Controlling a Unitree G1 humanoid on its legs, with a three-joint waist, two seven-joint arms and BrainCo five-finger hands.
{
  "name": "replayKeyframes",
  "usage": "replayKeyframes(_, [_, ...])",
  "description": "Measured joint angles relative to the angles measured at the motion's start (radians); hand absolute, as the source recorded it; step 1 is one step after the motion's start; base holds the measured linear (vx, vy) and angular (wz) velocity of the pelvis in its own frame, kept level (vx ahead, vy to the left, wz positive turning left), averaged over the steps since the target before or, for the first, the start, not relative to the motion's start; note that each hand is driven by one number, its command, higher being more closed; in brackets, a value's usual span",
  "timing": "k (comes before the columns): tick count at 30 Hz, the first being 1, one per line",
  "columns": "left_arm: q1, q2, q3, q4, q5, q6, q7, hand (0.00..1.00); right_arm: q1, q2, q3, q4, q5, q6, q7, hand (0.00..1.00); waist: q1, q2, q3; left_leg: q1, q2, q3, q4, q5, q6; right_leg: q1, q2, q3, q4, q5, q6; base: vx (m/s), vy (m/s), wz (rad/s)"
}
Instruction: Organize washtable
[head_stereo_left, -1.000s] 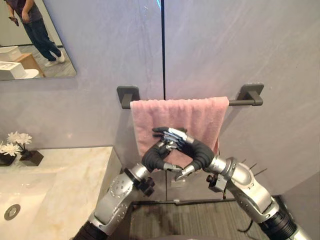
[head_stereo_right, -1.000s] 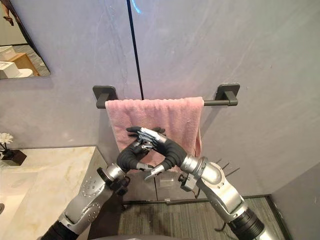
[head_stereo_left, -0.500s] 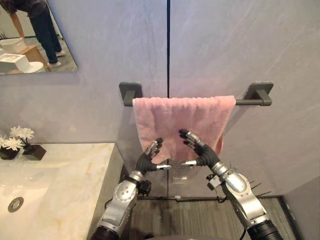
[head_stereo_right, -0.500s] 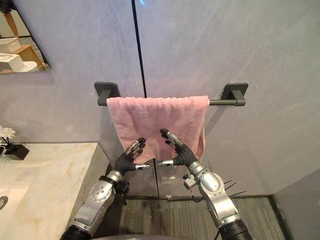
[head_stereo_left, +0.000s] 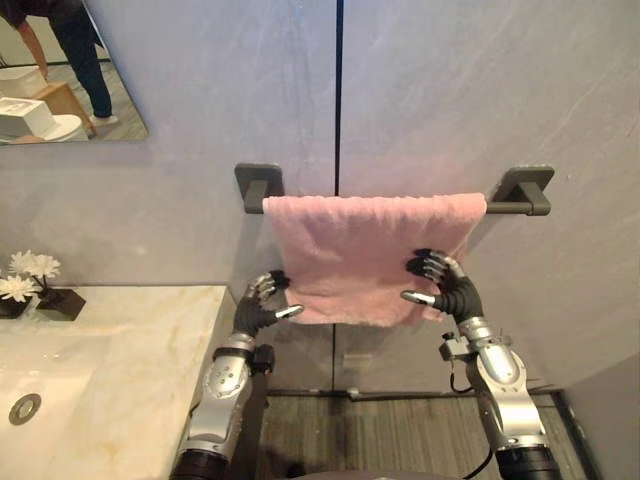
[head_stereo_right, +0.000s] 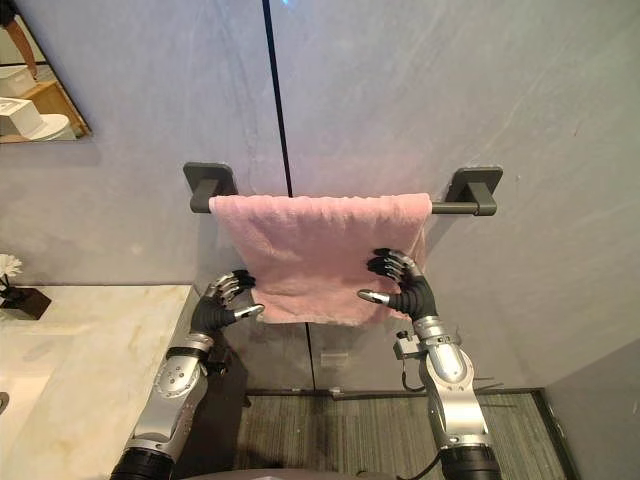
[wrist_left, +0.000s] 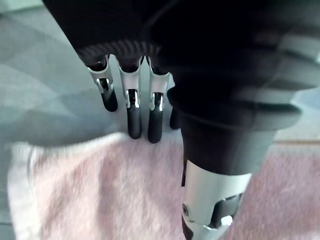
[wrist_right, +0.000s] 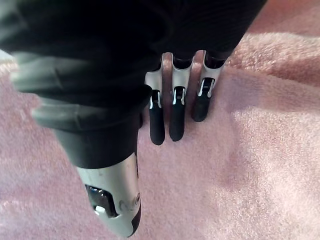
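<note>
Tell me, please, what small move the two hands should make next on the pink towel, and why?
Probably stroke both open hands outward and off the pink towel. The left hand sits at its lower left corner and the right hand lies flat on its right edge, while the cloth narrows unevenly below the bar, so an outward stroke should smooth it.

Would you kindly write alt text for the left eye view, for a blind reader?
A pink towel hangs over a wall bar, the left hand at its lower left corner, the right hand on its right side. A marble counter with white flowers lies left.
</note>
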Motion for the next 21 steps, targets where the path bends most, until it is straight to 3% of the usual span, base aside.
replayKeyframes(16, [0.122, -0.063, 0.132, -0.048, 0.017, -0.021, 0.02, 0.0, 0.164, 0.092, -0.231, -0.133, 0.088, -0.036, 0.011, 0.0, -0.009, -0.008, 0.003, 0.009, 0.001, 0.037, 0.006, -0.013, 0.001, -0.006, 0.001, 0.031, -0.008, 0.006, 0.003, -0.01, -0.002, -0.07])
replayKeyframes(21, [0.158, -0.078, 0.149, -0.048, 0.017, -0.022, 0.019, 0.0, 0.192, 0.114, -0.283, -0.125, 0.039, -0.038, -0.04, 0.0, -0.006, -0.01, 0.004, 0.013, 0.0, 0.047, 0.006, -0.019, 0.003, -0.006, 0.0, 0.046, -0.008, 0.005, 0.004, 0.0, -0.003, -0.06])
